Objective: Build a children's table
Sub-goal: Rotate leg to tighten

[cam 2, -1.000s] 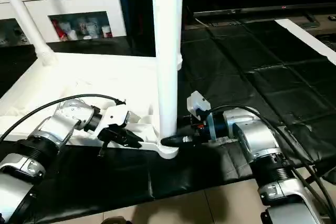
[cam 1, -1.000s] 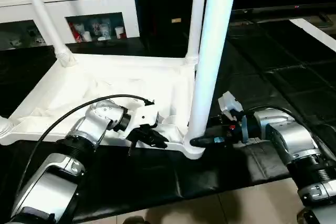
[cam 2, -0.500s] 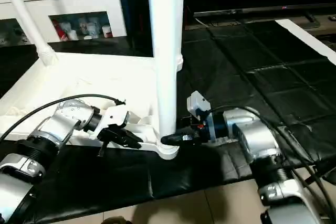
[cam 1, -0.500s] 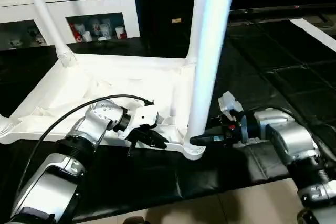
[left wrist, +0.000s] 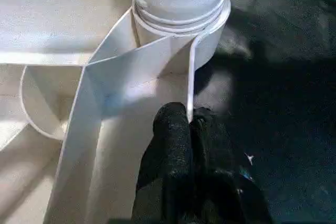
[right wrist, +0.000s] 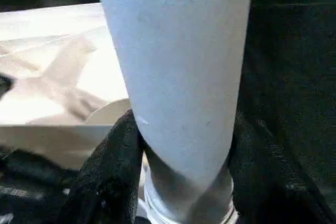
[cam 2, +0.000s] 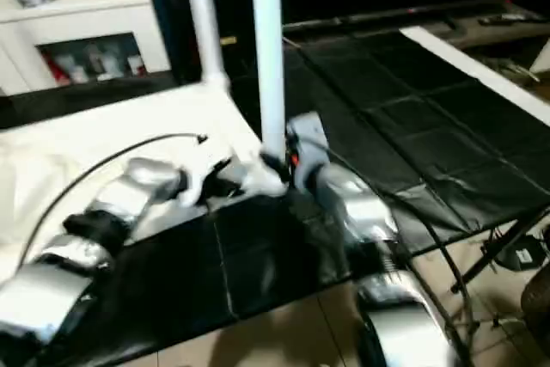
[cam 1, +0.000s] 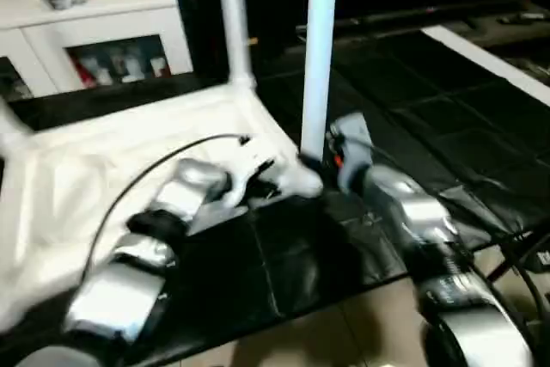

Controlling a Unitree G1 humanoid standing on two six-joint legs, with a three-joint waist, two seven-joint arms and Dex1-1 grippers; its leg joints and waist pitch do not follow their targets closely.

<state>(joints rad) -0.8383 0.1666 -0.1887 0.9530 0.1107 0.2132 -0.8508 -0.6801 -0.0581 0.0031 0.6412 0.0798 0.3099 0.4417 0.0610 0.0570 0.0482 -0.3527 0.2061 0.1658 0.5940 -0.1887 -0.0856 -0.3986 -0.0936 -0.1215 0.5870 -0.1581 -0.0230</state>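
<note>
The children's table (cam 1: 129, 152) lies upside down on the black mat (cam 1: 284, 247), ribbed underside facing up, and two of its legs rise straight from the corners on the robot's right side. The near leg (cam 1: 320, 49) stands in the corner socket (left wrist: 181, 30) closest to the robot; the far leg (cam 1: 230, 19) stands at the corner beyond it.

Right gripper (right wrist: 184, 145) is on that near leg — one black finger on each side of the round shaft, low down, just above the socket collar, pressed against it in a clamp. In the right wrist view the leg runs up between the fingers (right wrist: 113, 171) and looks upright.

Left gripper (left wrist: 190, 145) sits at the same corner from the other side. Its two fingers are squeezed together, and the thin white rim wall of the table top runs right to their tips — whether that edge is pinched between them or merely touched, I can't say from here. The tips lie just beside the socket, right at the rim.

Both silver forearms reach in from the near edge, and a black cable (cam 1: 163, 156) arcs over the left one. Behind the table stands a white cabinet (cam 1: 94, 32) with small items behind its glass fronts.
</note>
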